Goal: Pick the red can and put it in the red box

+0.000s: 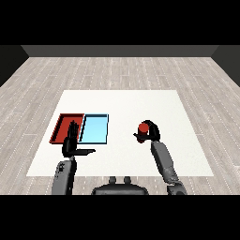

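Note:
The red can (pixel 143 127) stands right of the table's middle, and my right hand (pixel 151 133) is curled round it from the right and behind. The red tray (pixel 63 123) lies at the left of the table, with the light blue tray (pixel 94 129) right beside it. My left hand (pixel 71 144) hovers in front of the seam between the two trays, fingers straight up and thumb pointing right, holding nothing. Its fingers hide part of the red tray's right side.
The white table (pixel 122 103) stretches wide behind the trays and the can. Grey wooden floor surrounds it. Between the blue tray and the can lies bare table surface.

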You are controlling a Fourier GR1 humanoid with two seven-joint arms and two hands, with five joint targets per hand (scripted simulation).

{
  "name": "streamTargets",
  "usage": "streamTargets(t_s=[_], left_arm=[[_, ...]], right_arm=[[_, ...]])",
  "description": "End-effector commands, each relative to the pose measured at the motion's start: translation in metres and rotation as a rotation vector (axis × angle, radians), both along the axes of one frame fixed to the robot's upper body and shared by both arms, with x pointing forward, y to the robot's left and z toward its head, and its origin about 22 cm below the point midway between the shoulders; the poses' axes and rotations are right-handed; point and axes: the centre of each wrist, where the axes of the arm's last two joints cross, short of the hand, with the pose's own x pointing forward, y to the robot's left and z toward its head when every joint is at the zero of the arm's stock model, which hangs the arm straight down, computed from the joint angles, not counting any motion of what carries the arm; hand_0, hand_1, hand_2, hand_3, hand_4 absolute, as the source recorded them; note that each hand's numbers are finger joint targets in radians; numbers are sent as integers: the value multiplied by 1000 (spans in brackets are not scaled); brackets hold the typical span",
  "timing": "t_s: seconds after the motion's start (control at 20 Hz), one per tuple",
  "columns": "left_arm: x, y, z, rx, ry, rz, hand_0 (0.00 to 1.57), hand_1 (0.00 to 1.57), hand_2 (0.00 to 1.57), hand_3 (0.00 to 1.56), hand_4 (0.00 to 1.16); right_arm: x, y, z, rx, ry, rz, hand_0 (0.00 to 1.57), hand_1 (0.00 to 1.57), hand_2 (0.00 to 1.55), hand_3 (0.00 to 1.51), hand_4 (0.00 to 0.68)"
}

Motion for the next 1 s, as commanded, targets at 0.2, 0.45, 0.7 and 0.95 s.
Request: streamTargets(t_s=[0.2, 0.45, 0.7, 0.95], left_arm=[[8, -39, -10, 37, 35, -81, 0, 0, 0, 0, 0], [22, -67, 7, 19, 62, -163, 0, 0, 0, 0, 0], [38, -64, 8, 19, 46, -156, 0, 0, 0, 0, 0], [32, -120, 5, 14, 95, -244, 0, 0, 0, 0, 0]], right_arm=[[-4, 0, 53, 15, -92, 20, 1442, 1442, 1445, 1410, 648], [-18, -3, 53, 24, -104, 5, 1422, 1422, 1438, 1417, 650], [-11, 37, 57, 50, -137, 34, 1425, 1425, 1443, 1423, 662], [-6, 67, 60, 47, -137, 49, 1425, 1425, 1443, 1423, 662]])
